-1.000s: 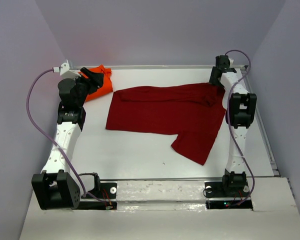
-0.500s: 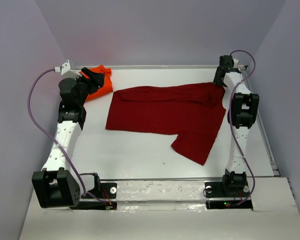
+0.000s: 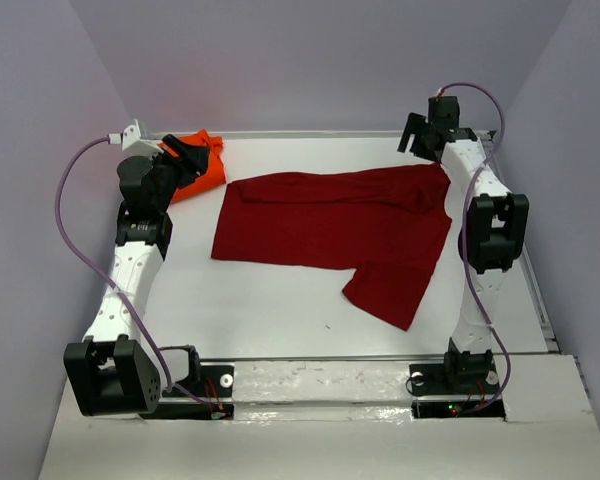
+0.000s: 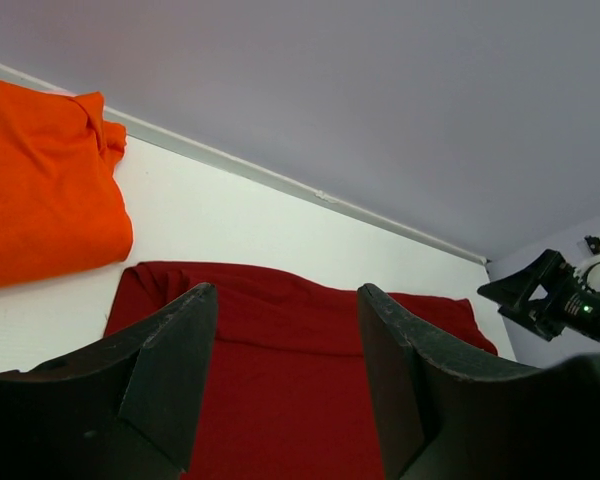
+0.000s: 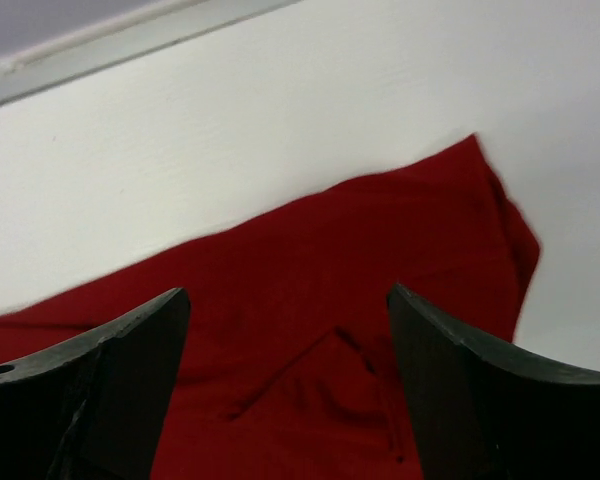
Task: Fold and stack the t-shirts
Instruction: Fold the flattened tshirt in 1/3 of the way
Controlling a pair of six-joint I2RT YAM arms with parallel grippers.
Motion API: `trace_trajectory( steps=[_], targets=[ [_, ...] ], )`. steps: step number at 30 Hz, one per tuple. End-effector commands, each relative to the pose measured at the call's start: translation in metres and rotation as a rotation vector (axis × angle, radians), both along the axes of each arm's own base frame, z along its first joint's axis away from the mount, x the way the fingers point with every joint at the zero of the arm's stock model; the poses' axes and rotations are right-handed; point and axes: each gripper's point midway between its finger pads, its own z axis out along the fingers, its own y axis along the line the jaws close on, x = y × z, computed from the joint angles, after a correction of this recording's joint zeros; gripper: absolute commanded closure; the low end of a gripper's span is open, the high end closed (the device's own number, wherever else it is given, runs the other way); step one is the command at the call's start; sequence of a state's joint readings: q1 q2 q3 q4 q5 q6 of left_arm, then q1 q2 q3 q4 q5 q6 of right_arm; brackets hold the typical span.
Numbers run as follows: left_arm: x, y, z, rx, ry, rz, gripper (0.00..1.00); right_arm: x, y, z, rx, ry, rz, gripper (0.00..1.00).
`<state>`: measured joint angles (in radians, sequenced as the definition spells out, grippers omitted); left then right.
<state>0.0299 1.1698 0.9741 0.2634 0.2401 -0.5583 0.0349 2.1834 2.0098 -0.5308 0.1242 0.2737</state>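
Your right gripper (image 3: 417, 133) is up at the far right corner, jaws spread wide with nothing between them. Its wrist view looks down at a slant through the open gap (image 5: 288, 295) onto red cloth, and the fingers (image 5: 130, 350) are clear of the fabric. The tips are not close to touching.

Your left gripper (image 3: 185, 158) sits at the far left, also open and empty-handed, though not parted as wide. Its fingers (image 4: 180, 340) frame the view across the table (image 3: 280, 310) towards the other arm.

The red t-shirt (image 3: 330, 220) lies spread across the middle and far part of the table, long side running left to right, with one flap hanging down towards the near right. Its far right corner is the bit under your right gripper, and there is a small raised crease in the cloth there (image 5: 320, 375).

The orange t-shirt (image 4: 40, 180) is bundled in the far left corner, just beside your left gripper and partly hidden behind that arm in the overhead view. A strip of bare table separates it from the red one.

Mind the edges: a raised rail (image 3: 310, 133) runs along the far side, right behind both grippers, and the walls close in left and right. The purple cable (image 3: 65, 220) loops out wide on the left. Your open room is the bare white surface along the near side.
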Motion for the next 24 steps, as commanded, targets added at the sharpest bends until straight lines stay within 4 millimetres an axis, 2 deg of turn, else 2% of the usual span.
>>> trace_trajectory(
  steps=[1, 2, 6, 9, 16, 22, 24],
  targets=[
    [0.002, -0.003, 0.007, -0.003, -0.041, -0.023, 0.32, -0.017, 0.035, -0.010, 0.105, 0.010, 0.062, 0.16],
    [0.002, -0.003, 0.005, -0.003, -0.038, -0.023, 0.32, -0.021, 0.042, -0.012, 0.109, 0.013, 0.069, 0.16],
    [0.003, -0.004, 0.003, -0.006, -0.031, -0.027, 0.32, -0.043, 0.043, -0.031, 0.136, 0.069, 0.051, 0.25],
    [0.004, -0.004, 0.001, -0.010, -0.027, -0.030, 0.32, -0.053, 0.044, -0.022, 0.113, 0.050, 0.049, 0.29],
    [0.004, -0.005, 0.001, -0.011, -0.027, -0.035, 0.32, -0.056, 0.033, -0.010, -0.031, 0.043, 0.014, 0.28],
    [0.004, -0.006, 0.001, -0.014, -0.028, -0.038, 0.32, -0.056, 0.038, -0.002, -0.074, 0.055, 0.027, 0.28],
    [0.004, -0.007, 0.002, -0.017, -0.030, -0.042, 0.32, -0.055, 0.029, -0.002, -0.113, 0.059, -0.003, 0.28]
  ],
)
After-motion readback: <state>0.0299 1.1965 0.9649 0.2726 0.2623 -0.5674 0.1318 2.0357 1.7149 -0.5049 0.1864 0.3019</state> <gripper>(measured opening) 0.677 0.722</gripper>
